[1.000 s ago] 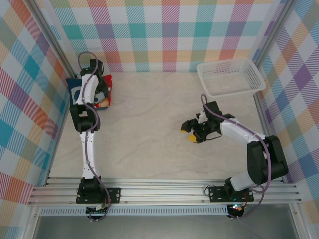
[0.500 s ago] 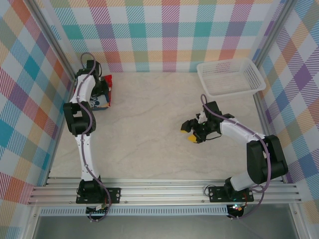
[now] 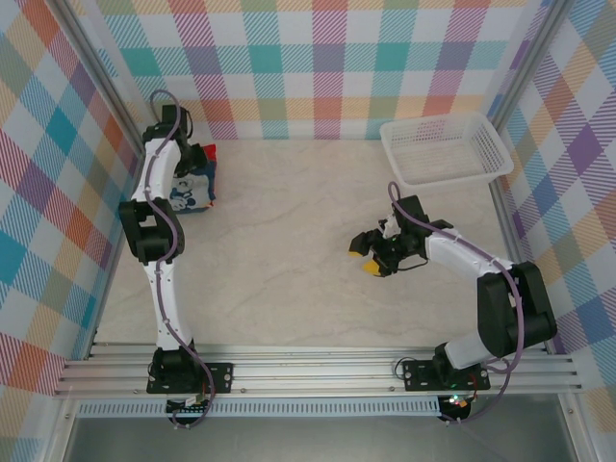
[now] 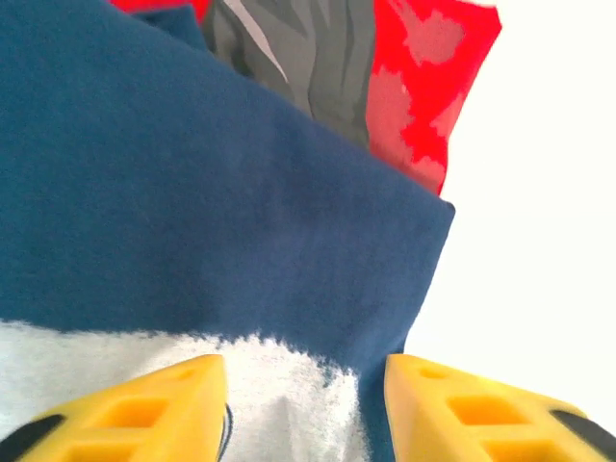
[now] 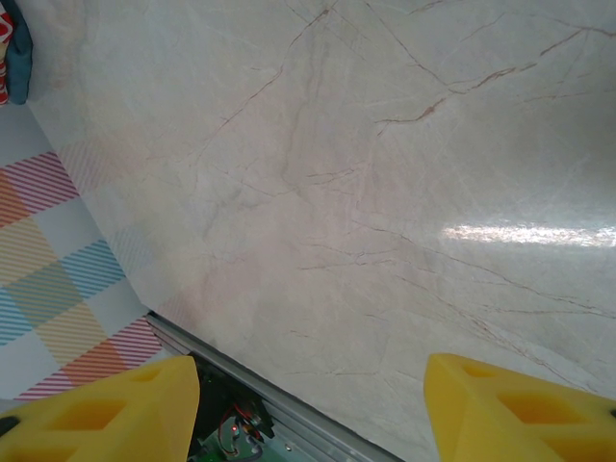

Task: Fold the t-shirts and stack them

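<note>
Upper left of the top view: the navy t-shirt (image 3: 190,192) with its white print lies on the red t-shirt (image 3: 208,154) as one small pile, close to the back-left corner of the table (image 3: 289,250).
Left wrist view: navy cloth covers most of the frame, a red edge shows at upper right, and white print lies at the bottom.
Left gripper (image 4: 300,371): fingers parted above the navy shirt with nothing pinched. Whether the tips touch the cloth I cannot tell.
Right gripper (image 3: 364,256): jaws wide over bare table at centre right, holding nothing.
Basket (image 3: 433,120): white mesh, at upper right, well apart from the shirts.
Done, as I judge it: both shirts look folded small and stacked, navy on top.
Left to do: probably just pulling the left arm clear. The arm hides part of the pile, so how neat the folds are is uncertain.
Changed since a second ago: the left gripper has lifted and opened, so more of the navy shirt's white print now shows. The right arm has not moved.
</note>
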### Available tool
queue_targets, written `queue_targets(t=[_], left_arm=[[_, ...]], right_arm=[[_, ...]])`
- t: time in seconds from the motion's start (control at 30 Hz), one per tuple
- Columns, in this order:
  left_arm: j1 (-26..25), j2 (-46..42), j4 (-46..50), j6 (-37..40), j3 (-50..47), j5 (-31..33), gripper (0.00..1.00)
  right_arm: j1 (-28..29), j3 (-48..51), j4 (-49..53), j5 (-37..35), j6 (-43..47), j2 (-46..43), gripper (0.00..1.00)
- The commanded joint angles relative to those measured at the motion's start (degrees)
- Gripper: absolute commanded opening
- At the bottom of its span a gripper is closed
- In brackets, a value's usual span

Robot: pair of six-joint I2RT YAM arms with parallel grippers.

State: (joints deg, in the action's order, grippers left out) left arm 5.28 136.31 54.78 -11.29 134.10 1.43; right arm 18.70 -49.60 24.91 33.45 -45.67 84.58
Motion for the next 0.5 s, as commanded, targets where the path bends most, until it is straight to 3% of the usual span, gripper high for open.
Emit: queue_targets(t=[0.0, 0.07, 0.17, 0.23, 0.3, 0.37, 0.47], left_arm=[[-0.5, -5.8, 1.7, -5.3, 0.2, 5.5, 0.54], [-0.1, -8.9, 2.2, -10.2, -2.5, 8.2, 0.59], [1.0, -11.7, 6.5, -18.9, -5.6, 7.1, 0.52], [0.9, -13.3, 11.2, -24.4, -7.5, 9.8, 0.49], [1.3, -17.5, 9.1, -28.9, -15.1, 11.8, 0.49], [3.2, -20.6, 2.0, -32.0, -22.9, 9.4, 0.52], [8.0, -16.1, 4.2, -37.3, -20.8, 4.1, 0.54]], right_arm=[[-0.3, 0.4, 0.5, 0.0, 0.6, -1.7, 0.63], [-0.4, 0.3, 0.5, 0.1, 0.7, -1.5, 0.63], [-0.4, 0.1, 0.0, 0.2, 0.7, -1.0, 0.63], [-0.4, 0.1, -0.1, 0.2, 0.6, -0.8, 0.63], [-0.4, 0.0, -0.3, 0.2, 0.5, -0.7, 0.63], [-0.3, 0.1, -0.6, 0.3, 0.3, -0.7, 0.63], [-0.4, 0.1, -0.2, 0.4, 0.6, -0.9, 0.63]])
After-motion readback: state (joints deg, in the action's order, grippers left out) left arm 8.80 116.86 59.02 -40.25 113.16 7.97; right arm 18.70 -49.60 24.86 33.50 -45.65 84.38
